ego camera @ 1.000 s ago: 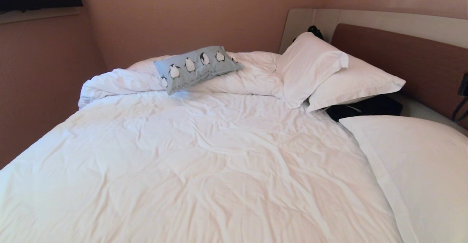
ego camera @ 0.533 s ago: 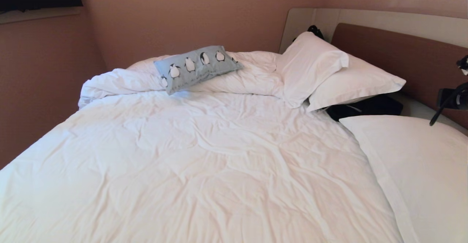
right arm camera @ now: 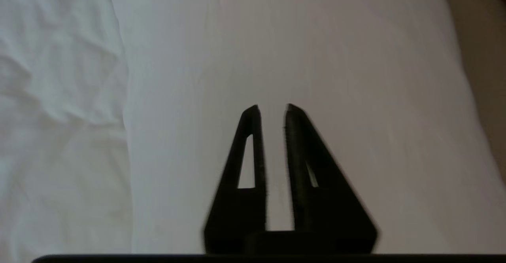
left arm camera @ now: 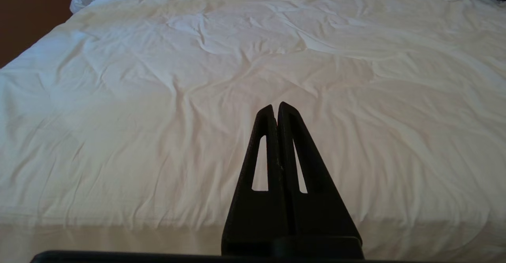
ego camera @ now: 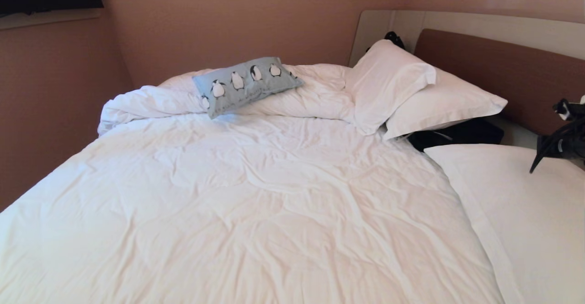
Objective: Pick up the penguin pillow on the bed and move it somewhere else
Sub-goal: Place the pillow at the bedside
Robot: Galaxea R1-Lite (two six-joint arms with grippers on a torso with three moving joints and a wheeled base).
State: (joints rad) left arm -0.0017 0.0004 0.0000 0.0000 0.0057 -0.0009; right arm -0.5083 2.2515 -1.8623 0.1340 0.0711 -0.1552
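Bedroom scene, task barely begun. We see the penguin pillow (ego camera: 247,84) untouched, lying on the bunched duvet (ego camera: 151,100) at the far side of the bed (ego camera: 256,203), to the left of the stacked white pillows (ego camera: 411,89). Lifting and relocation are, in our judgement, both left to do. The right gripper (right arm camera: 272,108) hangs over the near white pillow (ego camera: 525,212) at the right edge of the head view, jaws parted by a narrow gap, gripping nothing; the cushion lies well apart from it, farther off and leftward. The left gripper (left arm camera: 275,106) is parked over the bed's near edge, jaws closed and empty.
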